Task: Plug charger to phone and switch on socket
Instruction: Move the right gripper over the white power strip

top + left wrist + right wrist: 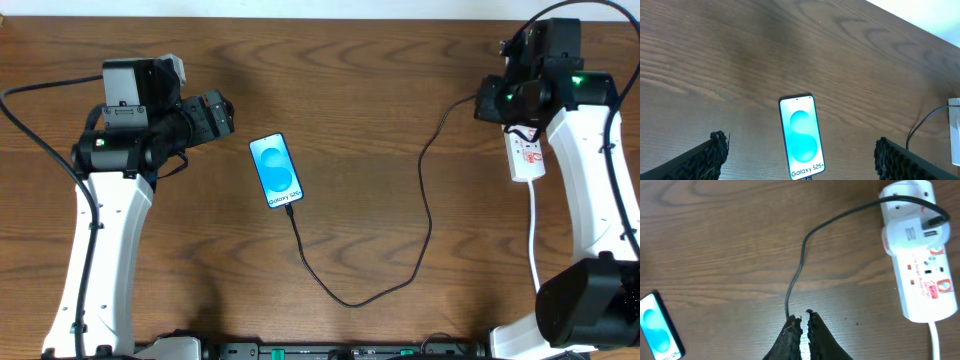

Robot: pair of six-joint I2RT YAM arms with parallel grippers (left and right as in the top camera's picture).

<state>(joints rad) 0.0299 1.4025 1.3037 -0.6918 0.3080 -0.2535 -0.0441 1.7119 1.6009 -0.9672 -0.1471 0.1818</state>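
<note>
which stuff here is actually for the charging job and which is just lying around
For the job:
- phone, screen lit
- charger cable, running from the phone's lower end to the strip
- power strip, with the charger's plug in it

Not part of it:
- thick white cord, only the strip's own lead
- wooden table

Counted one blue-screened rectangular smartphone (277, 170), one thin black charger cable (428, 215), one white elongated plastic power strip (527, 158), one brown wooden tabletop (380, 80); there were two white robot arms, left (103, 235) and right (585, 190).
</note>
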